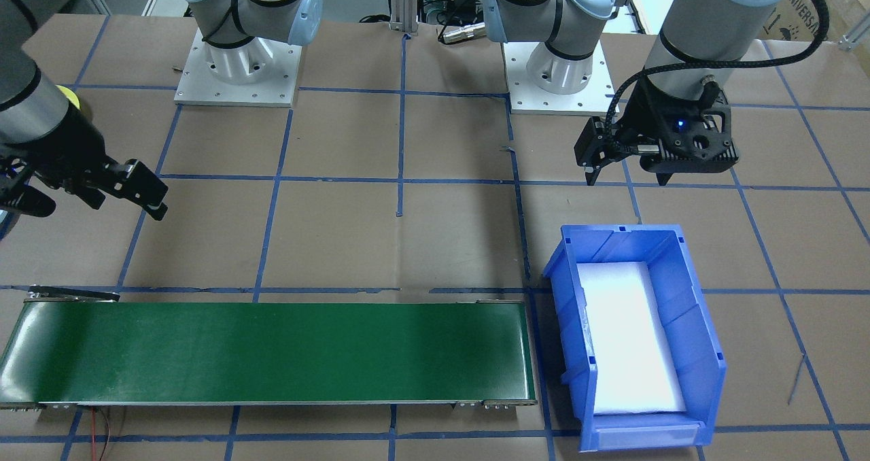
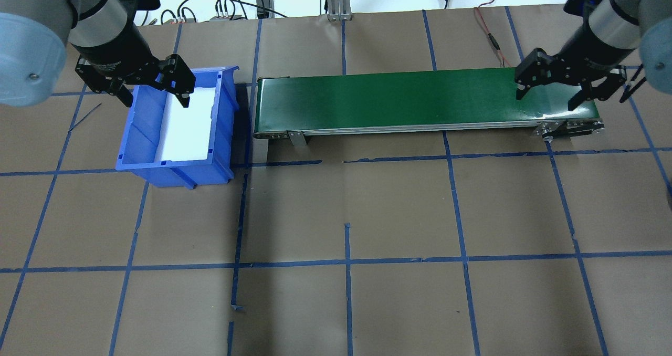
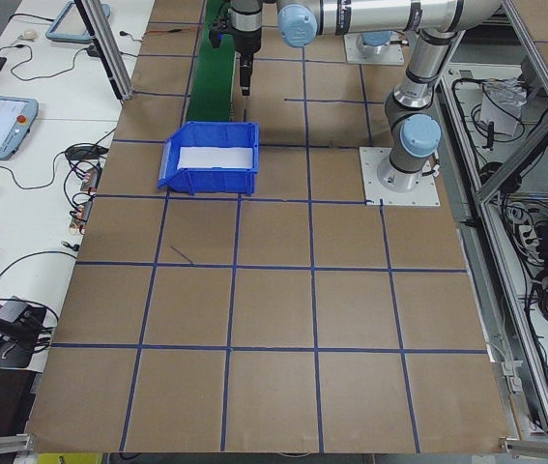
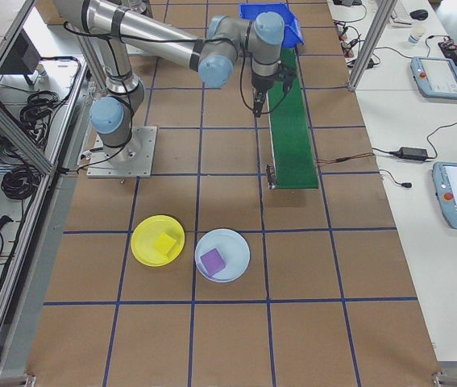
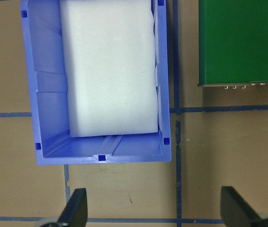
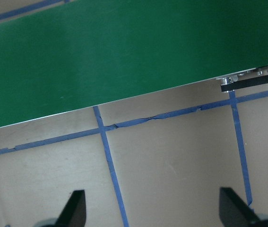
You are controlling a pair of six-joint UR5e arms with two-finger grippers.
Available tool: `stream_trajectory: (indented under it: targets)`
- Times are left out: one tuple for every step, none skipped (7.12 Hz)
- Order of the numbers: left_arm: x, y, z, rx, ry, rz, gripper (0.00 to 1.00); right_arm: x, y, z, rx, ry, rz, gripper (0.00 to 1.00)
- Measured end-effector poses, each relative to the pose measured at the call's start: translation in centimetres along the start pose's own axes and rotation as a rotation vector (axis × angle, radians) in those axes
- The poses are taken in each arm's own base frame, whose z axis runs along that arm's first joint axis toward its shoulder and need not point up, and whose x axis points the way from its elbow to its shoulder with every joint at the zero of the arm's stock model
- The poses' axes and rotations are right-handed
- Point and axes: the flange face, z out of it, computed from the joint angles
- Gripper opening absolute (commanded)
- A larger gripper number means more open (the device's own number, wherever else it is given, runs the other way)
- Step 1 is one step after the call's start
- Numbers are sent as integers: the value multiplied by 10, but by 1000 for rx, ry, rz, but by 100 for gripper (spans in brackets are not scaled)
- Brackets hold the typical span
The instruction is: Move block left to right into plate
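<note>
We see the plates whole only in the right-side view, off past the end of the green belt [image 2: 425, 100]: a yellow block [image 4: 165, 242] lies in the yellow plate [image 4: 143, 251] and a purple block [image 4: 212, 260] in the pale blue plate [image 4: 238, 262], both well apart from either claw. The right claw [image 2: 546, 96] hangs beside the belt near its end with its fingers spread wide and nothing between them. The left claw [image 2: 155, 94] hangs over the near rim of the blue bin [image 2: 173, 171], likewise wide open and holding nothing; the bin holds only a white foam pad [image 5: 110, 66].
</note>
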Motion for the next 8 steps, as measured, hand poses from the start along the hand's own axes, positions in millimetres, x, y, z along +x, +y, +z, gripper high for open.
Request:
stream_trajectory:
  targets:
    - [0, 1, 1, -4, 0, 0, 100, -31, 6, -45, -10, 30, -52, 100]
    - [0, 1, 1, -4, 0, 0, 100, -55, 12, -65, -27, 56, -98, 100]
    - [0, 2, 0, -4, 0, 0, 100, -78, 21, -61, -54, 87, -132, 100]
    - [1, 4, -3, -4, 0, 1, 100, -95, 34, -45, -86, 113, -149, 100]
    - [1, 8, -7, -6, 1, 2, 100, -102, 42, -28, -99, 121, -158, 100]
    - [1, 10, -9, -9, 1, 2, 100, -103, 44, -19, -83, 118, -161, 100]
    - [1, 10, -9, -10, 1, 2, 100, -102, 43, -18, -65, 114, -164, 100]
    - [2, 11, -9, -11, 1, 2, 100, -102, 42, -23, -47, 109, -166, 100]
